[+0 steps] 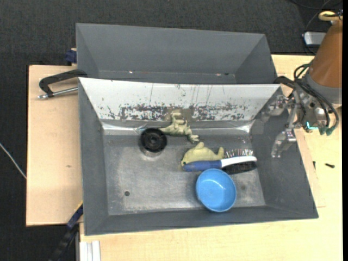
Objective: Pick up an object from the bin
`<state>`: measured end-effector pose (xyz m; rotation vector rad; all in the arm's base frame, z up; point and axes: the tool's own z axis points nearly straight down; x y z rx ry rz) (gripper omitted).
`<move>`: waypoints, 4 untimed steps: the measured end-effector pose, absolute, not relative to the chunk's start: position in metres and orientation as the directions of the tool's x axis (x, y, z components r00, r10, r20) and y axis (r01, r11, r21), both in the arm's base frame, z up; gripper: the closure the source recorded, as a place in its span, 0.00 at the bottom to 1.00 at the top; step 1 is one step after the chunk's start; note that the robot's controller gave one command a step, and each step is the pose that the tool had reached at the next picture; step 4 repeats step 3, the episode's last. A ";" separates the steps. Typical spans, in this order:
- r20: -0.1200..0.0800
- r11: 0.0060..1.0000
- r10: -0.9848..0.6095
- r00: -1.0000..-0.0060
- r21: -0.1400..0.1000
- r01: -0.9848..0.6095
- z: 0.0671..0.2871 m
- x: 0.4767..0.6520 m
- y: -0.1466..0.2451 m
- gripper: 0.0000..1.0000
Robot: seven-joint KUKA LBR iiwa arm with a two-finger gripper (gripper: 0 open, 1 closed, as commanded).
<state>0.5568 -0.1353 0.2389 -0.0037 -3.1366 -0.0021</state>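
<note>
Bowl [216, 190], blue, lies mouth-up beside a brush [239, 161]. Well right of the bowl the gripper [283, 140] hangs, probably uncommitted; I cannot tell whether its jaws are open or closed.

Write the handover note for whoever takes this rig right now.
Gripper: at the right side of the bin, above its sloped right wall, carrying nothing I can see.
Things: all on the bin floor. The brush, blue handle and dark bristle head, lies nearest the gripper. A pale yellow lump sits against its handle. The blue bowl is just in front of the brush. A pale toy figure is by the back wall, with a black round disc to its left.
Done: nothing picked yet.
Left: go down on one thing, grip it, lift it out.
</note>
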 end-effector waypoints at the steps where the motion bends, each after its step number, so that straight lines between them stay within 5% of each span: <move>1: 0.004 0.997 -0.077 -0.997 0.003 -0.077 0.092 0.533 -0.108 0.00; 2: -0.003 0.997 -0.078 -0.997 0.000 -0.078 0.096 0.535 -0.109 1.00; 3: -0.013 0.989 -0.151 -0.988 -0.004 -0.151 0.228 0.541 -0.113 1.00; 4: -0.013 0.989 -0.151 -0.988 -0.004 -0.151 0.228 0.541 -0.113 1.00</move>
